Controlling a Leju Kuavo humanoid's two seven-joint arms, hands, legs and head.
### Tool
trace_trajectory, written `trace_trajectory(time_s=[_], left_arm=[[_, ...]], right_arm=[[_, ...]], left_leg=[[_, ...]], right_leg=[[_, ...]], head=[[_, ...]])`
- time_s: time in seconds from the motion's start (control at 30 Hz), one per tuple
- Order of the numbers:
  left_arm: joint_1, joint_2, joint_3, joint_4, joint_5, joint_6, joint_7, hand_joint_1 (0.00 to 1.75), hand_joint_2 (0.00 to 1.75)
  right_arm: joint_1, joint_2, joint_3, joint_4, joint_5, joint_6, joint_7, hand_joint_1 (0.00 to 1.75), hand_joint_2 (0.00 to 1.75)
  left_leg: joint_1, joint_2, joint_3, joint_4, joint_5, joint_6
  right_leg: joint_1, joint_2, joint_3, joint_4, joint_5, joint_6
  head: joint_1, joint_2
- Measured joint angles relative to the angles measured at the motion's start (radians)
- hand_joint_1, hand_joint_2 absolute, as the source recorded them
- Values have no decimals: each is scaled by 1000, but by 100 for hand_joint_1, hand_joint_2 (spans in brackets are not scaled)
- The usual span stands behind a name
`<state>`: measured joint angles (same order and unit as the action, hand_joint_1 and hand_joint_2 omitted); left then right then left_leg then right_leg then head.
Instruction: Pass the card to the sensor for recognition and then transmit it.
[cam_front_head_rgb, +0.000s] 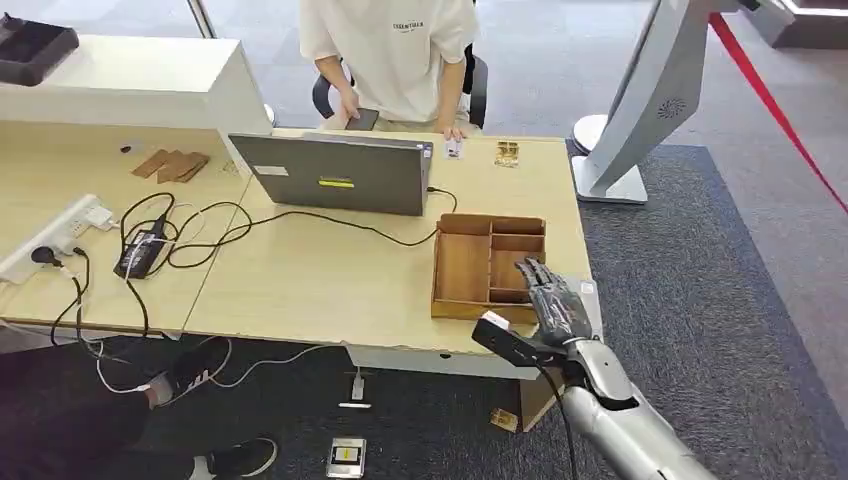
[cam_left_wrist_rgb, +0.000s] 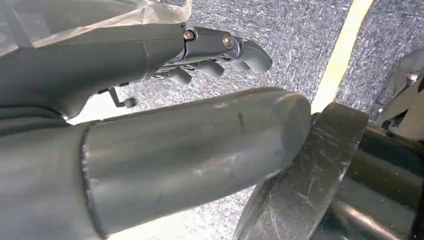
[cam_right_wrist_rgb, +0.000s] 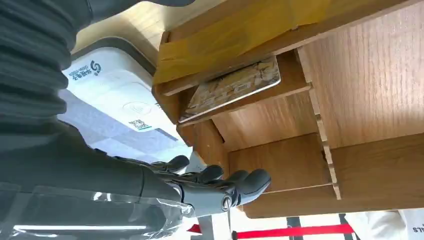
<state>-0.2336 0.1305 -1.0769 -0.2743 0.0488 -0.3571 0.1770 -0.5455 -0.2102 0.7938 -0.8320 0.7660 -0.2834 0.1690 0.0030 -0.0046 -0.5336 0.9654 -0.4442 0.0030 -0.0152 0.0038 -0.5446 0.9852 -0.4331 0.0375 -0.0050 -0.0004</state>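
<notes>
The card (cam_right_wrist_rgb: 235, 86) leans on its edge in a small corner compartment of the wooden tray (cam_front_head_rgb: 462, 268), beside the white sensor (cam_right_wrist_rgb: 120, 100) at the table's edge. The right hand (cam_front_head_rgb: 552, 295) hovers over the tray's near right corner, just short of the card, fingers (cam_right_wrist_rgb: 240, 182) loosely extended and holding nothing. The left hand (cam_left_wrist_rgb: 220, 50) hangs above grey carpet (cam_left_wrist_rgb: 300, 35), fingers slightly curled, nothing in it.
</notes>
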Motion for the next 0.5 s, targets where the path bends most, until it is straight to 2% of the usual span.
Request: trace_trajectory(time_s=[0.5], left_arm=[[0,-2,0,0,0,0,0,0,0]], right_arm=[[1,0,0,-3,0,0,1,0,175]], left_leg=[[0,0,0,0,0,0]], right_leg=[[0,0,0,0,0,0]], head=[[0,0]])
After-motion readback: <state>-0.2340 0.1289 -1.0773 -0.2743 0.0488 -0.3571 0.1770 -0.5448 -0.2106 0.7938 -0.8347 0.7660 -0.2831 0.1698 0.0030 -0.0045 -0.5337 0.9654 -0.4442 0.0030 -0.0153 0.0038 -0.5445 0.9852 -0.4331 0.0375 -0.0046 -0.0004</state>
